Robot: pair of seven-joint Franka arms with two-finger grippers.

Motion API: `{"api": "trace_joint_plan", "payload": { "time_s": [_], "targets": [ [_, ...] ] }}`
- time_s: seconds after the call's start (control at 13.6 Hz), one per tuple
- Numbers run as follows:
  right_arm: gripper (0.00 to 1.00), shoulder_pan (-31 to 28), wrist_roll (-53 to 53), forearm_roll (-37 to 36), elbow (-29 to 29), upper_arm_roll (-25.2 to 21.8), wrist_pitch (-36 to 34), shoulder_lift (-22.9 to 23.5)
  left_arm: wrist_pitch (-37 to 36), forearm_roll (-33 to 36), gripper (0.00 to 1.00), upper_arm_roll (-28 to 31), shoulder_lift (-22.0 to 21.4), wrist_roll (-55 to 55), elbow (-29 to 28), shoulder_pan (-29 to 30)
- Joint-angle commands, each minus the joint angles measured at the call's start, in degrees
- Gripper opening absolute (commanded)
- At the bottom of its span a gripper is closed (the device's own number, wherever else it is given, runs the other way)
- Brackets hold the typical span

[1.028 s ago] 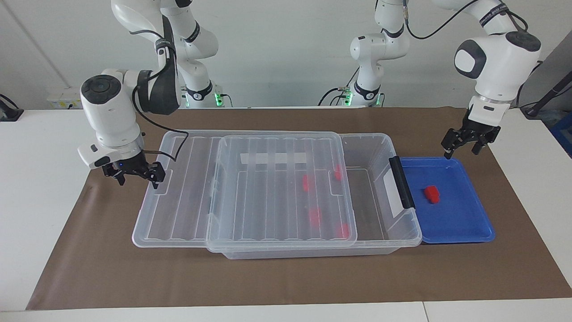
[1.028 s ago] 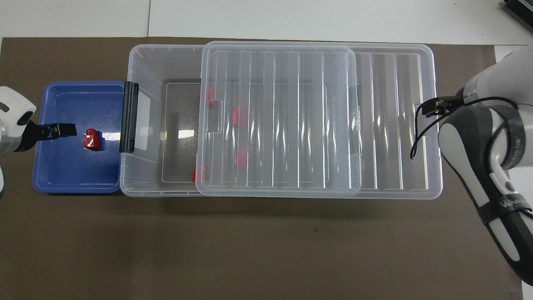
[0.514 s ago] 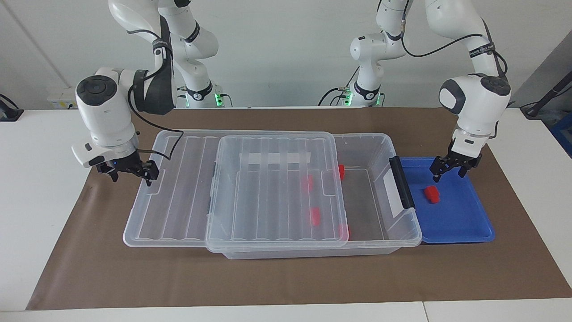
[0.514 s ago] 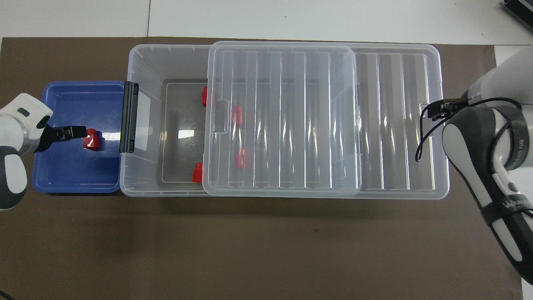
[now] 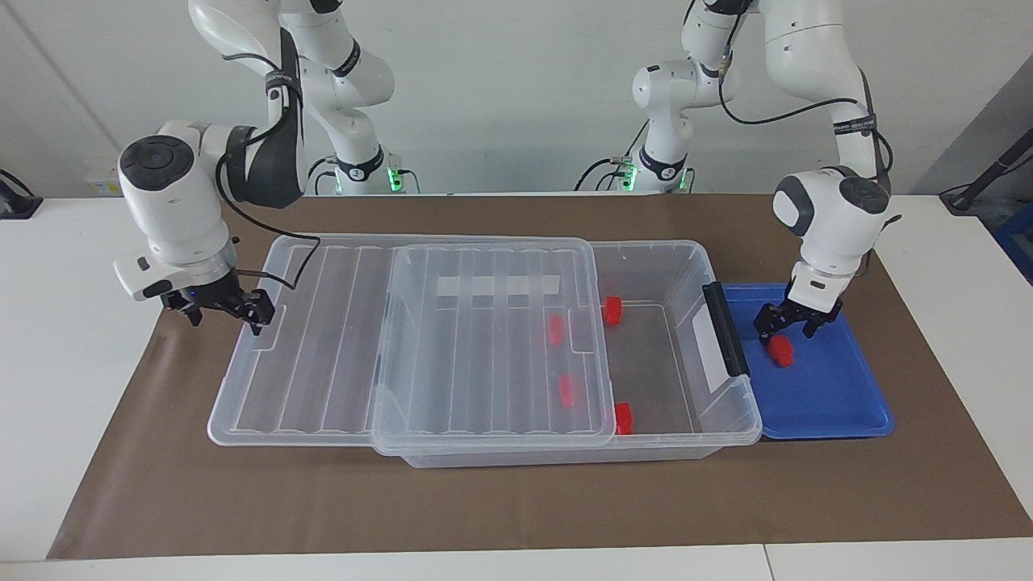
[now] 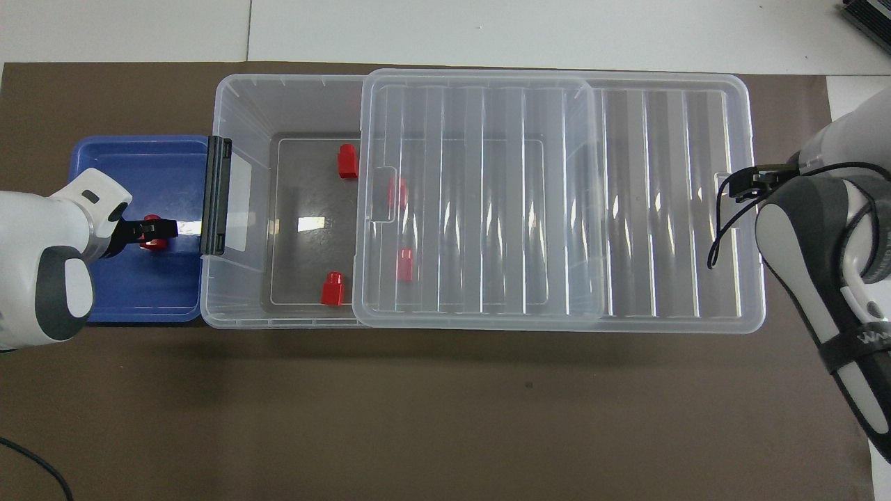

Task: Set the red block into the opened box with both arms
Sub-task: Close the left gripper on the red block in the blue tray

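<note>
One red block (image 5: 780, 352) (image 6: 153, 243) lies in the blue tray (image 5: 831, 403) (image 6: 139, 292). My left gripper (image 5: 783, 329) (image 6: 159, 228) hangs just over it, open, its fingers to either side of the block's top. The clear box (image 5: 730, 403) (image 6: 278, 104) stands beside the tray, its black handle toward it. Its ribbed lid (image 5: 484, 355) (image 6: 487, 202) is slid part way off toward the right arm's end. My right gripper (image 5: 227, 315) (image 6: 748, 182) is open at the lid's end edge, by its tab.
Several red blocks lie in the box: two in the uncovered part (image 5: 612, 310) (image 5: 623, 418), two under the lid (image 5: 555, 329) (image 5: 567, 390). Brown paper (image 5: 516, 500) covers the table around the box and tray.
The right gripper moved toward the right arm's end and the lid slid with it, uncovering more of the box. The left gripper came down over the tray to the red block.
</note>
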Motion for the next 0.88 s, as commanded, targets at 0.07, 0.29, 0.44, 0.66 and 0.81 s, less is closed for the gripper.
{"api": "trace_joint_plan", "payload": {
  "time_s": [0.07,0.29,0.44,0.66,0.81],
  "targets": [
    [1.00,-1.7,-1.1,-1.9,-0.3,0.5,-1.1,-1.1,4.0,1.0,1.00,0.5,1.2,-1.3,-2.1,-1.1],
    [1.00,-1.7,-1.1,-1.8,-0.3,0.5,-1.3,-1.1,4.8,1.0,1.00,0.5,2.0,-1.1,-2.3,-1.1],
    [1.00,-1.7,-1.1,-1.8,-0.3,0.5,-1.4,-1.3,4.9,1.0,0.88,0.5,2.0,-1.4,-2.3,-1.1],
    [1.00,-1.0,-0.9,-1.1,-0.3,0.9,-1.6,-2.3,4.8,1.0,0.47,0.5,2.0,-1.6,-2.2,-1.0],
    [1.00,0.2,-0.3,1.0,1.7,1.2,-4.6,-3.2,4.5,1.0,0.10,0.5,2.0,-1.9,-2.2,-1.0]
  ]
}}
